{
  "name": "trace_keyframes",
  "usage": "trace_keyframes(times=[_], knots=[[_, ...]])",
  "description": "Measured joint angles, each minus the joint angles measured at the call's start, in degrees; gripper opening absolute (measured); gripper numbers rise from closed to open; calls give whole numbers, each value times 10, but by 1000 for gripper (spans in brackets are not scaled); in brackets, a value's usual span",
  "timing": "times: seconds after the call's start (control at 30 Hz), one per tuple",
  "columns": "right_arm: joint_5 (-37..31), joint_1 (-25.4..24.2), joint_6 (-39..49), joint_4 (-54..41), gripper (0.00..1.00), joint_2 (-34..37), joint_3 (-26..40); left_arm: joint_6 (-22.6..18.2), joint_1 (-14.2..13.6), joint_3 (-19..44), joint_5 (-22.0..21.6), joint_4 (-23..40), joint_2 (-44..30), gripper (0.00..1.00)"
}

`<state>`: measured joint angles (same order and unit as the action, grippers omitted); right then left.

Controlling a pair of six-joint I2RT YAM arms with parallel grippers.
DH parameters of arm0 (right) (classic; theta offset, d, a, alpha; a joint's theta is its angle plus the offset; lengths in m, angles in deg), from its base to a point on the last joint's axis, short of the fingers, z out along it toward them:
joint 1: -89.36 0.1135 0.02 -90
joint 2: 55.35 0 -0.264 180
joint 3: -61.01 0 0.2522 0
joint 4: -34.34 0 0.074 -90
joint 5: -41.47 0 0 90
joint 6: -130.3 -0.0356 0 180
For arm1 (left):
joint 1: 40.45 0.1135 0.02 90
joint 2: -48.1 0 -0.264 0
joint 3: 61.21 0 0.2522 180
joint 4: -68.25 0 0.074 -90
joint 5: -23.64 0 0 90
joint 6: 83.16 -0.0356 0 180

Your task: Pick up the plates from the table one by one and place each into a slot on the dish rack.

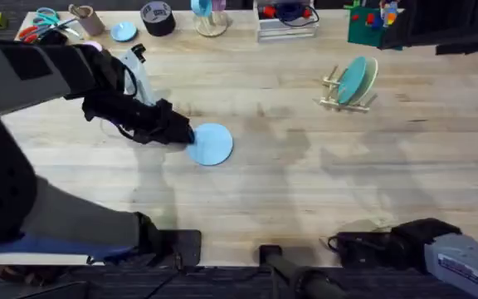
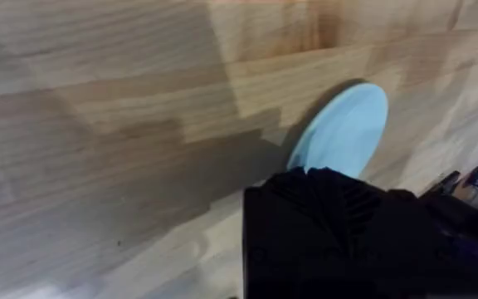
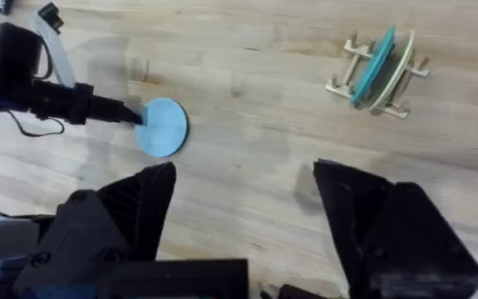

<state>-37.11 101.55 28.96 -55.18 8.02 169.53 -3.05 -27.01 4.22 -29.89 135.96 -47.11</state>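
On pale plank table, left claw clamped on sky-blue plate (right claw apart).

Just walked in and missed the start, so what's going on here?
The left gripper is at the edge of the pale blue plate lying on the table. The teal plate already stands in the dish rack, beside a cream plate. The right gripper hangs open, away from both.
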Motion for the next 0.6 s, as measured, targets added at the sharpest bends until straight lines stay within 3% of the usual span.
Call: trace_keyframes(times=[0.13,0.33,0.6], knots=[[0,0,0,0,995,0,0,-6,0,0,20,-9,-25,42],[0,0,-7,0,994,0,0,24,0,1,51,-33,-48,42],[2,0,-19,0,995,0,0,54,0,1,53,-38,-50,42]])
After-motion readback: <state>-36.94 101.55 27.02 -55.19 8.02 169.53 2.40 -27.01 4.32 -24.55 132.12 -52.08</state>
